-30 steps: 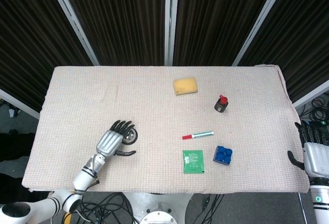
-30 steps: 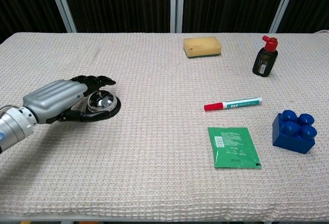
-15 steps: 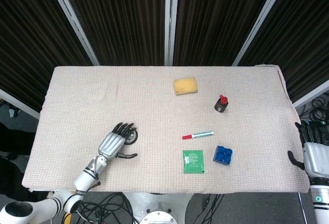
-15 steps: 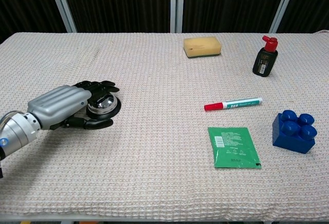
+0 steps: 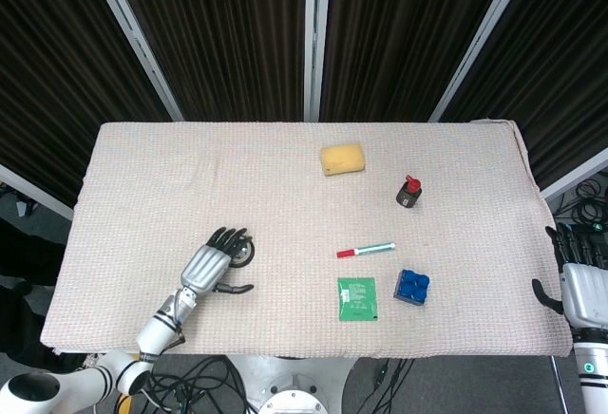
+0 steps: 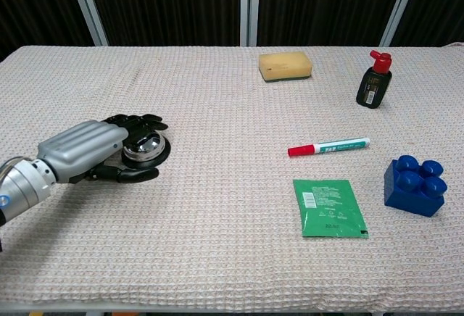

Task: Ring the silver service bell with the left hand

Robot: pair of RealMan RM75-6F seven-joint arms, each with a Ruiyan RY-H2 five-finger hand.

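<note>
The silver service bell (image 6: 147, 146) on its black base sits at the table's left front, partly covered; in the head view only a sliver of the bell (image 5: 245, 253) shows. My left hand (image 6: 93, 149) lies palm down over the bell's left side, fingers spread across the dome and thumb stretched out in front of the base. From above, the left hand (image 5: 211, 264) shows the same pose. It holds nothing. My right hand (image 5: 578, 286) hangs off the table's right edge, fingers apart and empty.
A yellow sponge (image 6: 286, 66) and a small black bottle with red cap (image 6: 374, 79) stand at the back. A red-capped marker (image 6: 328, 146), a green packet (image 6: 328, 208) and a blue brick (image 6: 415, 185) lie to the right front.
The left hand dropped and slid back toward the table's front over the bell one second ago, then stayed almost still. The right hand has not moved.
</note>
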